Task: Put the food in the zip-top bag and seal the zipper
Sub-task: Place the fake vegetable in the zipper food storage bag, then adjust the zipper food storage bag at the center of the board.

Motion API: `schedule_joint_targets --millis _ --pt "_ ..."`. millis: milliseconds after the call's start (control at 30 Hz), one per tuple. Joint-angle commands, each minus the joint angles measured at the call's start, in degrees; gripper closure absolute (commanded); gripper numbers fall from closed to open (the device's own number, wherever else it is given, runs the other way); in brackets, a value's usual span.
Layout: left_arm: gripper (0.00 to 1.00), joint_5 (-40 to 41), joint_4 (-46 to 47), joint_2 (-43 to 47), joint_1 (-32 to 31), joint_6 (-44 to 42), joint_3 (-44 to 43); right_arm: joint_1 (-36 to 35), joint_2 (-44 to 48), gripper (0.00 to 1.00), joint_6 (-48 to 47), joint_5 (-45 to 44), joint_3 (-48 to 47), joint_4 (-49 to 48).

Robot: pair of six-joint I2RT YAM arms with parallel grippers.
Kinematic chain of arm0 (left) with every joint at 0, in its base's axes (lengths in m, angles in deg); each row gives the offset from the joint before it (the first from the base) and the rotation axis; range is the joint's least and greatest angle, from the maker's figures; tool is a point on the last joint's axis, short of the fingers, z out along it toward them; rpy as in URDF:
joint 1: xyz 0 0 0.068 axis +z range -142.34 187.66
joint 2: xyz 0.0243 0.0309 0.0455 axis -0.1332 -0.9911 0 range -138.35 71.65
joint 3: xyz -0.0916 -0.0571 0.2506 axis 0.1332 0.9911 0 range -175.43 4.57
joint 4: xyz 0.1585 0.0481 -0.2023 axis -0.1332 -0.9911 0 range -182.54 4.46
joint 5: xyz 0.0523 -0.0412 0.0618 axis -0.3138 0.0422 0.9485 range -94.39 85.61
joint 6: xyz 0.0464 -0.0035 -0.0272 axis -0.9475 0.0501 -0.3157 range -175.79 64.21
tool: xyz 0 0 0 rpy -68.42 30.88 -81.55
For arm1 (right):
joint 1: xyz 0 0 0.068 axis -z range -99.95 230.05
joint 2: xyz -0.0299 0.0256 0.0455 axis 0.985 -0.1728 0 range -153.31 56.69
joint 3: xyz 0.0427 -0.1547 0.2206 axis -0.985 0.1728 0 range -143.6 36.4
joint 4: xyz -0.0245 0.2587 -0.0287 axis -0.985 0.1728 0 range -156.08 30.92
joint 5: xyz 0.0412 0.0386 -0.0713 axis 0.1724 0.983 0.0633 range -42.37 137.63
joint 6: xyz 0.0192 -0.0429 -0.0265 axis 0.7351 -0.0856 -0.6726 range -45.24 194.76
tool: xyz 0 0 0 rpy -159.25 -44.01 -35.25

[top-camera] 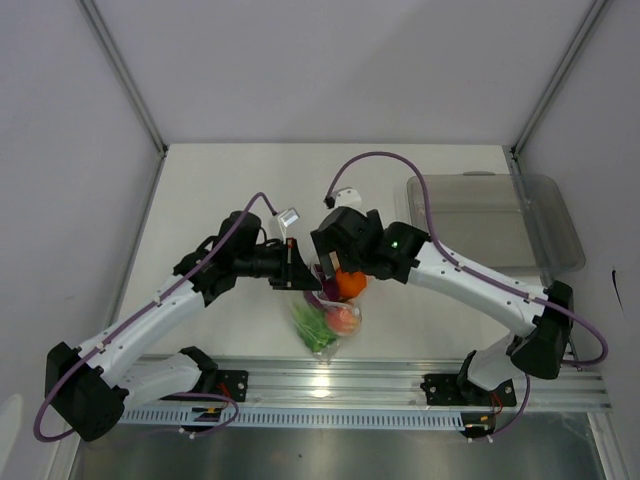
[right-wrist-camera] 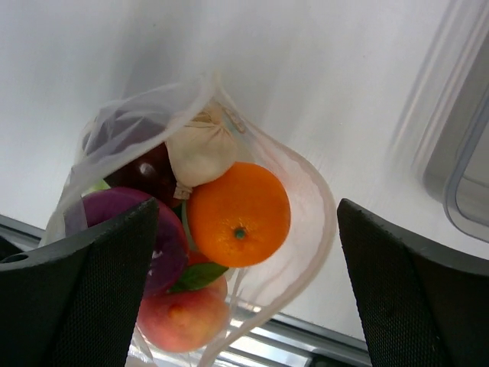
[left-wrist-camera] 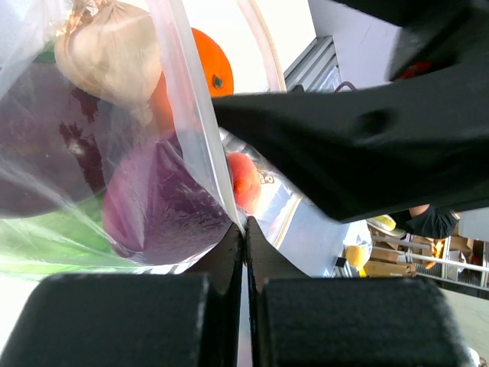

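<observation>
Looking down from high and behind onto the table (top-camera: 220,180), peering from the left wrist at close range into the zip-top bag (left-wrist-camera: 183,99), facing downward from the right wrist close above it, sharing the orange (right-wrist-camera: 238,214) and purple fruit (left-wrist-camera: 160,206) across all three views

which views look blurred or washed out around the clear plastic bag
Left wrist: backdrop behind the clear crinkly zip-top bag is blown out white. Right wrist: round orange fruit sharp, clear rigid tray behind it blurred. Top external: evenly lit, glare on the metal rail.
</observation>
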Motion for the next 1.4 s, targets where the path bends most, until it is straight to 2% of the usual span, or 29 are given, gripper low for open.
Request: schedule_joint_targets --millis 0,133,167,200,267,300,500,733,833,867,933,967,1067,1167,1300,1367 --pt "0.99 0.67 0.59 1.23 0.35 0.59 -1.32 0.96 6.46 0.01 3.43 -3.39 1.02 0.93" --pt "0.99 0.32 0.68 0.97 0.27 0.59 -1.58 7.89 11.03 0.0 5.28 6.0 6.64 -1.8" --pt "0.99 0.32 0.59 1.14 0.27 0.51 -1.76 11.56 12.61 0.01 5.2 8.81 9.44 -3.37" --pt "0.99 0.32 0.51 1.14 0.27 0.51 -1.85 13.25 13.58 0.06 5.11 14.41 10.69 -4.09" --pt "0.99 0.49 0.15 1.41 0.35 0.42 -1.76 16.07 15.08 0.13 4.93 18.75 13.41 -6.62" --pt "0.99 0.49 0.15 1.67 0.27 0.42 -1.67 17.91 16.57 0.19 4.76 21.73 15.6 -7.42" --pt "0.99 0.23 0.42 1.93 0.35 0.68 -1.24 19.86 18.87 0.41 3.44 25.36 19.83 -9.72" --pt "0.99 -0.03 0.59 2.11 0.27 0.86 -1.24 21.44 17.38 0.45 4.23 33.09 22.47 -13.58" --pt "0.99 0.05 0.5 2.37 0.27 0.86 -0.97 21.53 16.06 0.57 4.49 35.2 22.65 -14.55" --pt "0.99 0.14 0.5 2.64 0.27 0.77 -0.97 21.53 15.44 0.65 4.49 36.08 22.83 -14.81" --pt "0.99 0.23 0.24 2.73 0.27 0.68 -0.71 21.53 15.09 0.73 4.14 37.22 23.18 -15.16" --pt "0.99 0.32 0.24 2.9 0.27 0.68 -0.79 21.53 15.09 0.81 3.97 37.75 23.18 -15.43" --pt "0.99 0.14 0.33 2.81 0.27 0.68 -0.79 21.45 15.09 1.0 2.47 39.07 21.44 -14.99" --pt "1.0 0.32 -1.07 2.38 0.27 -0.11 -2.99 20.83 15.88 1.0 -0.07 37.5 16.87 -11.93" --pt "0.99 0.84 -5.99 1.93 0.35 -2.13 -10.89 15.75 16.76 1.0 -3.76 32.93 3.62 -7.18" --pt "0.99 1.02 -7.92 2.55 0.35 -2.39 -15.55 13.98 17.11 1.0 -4.03 31.95 0.61 -5.15"
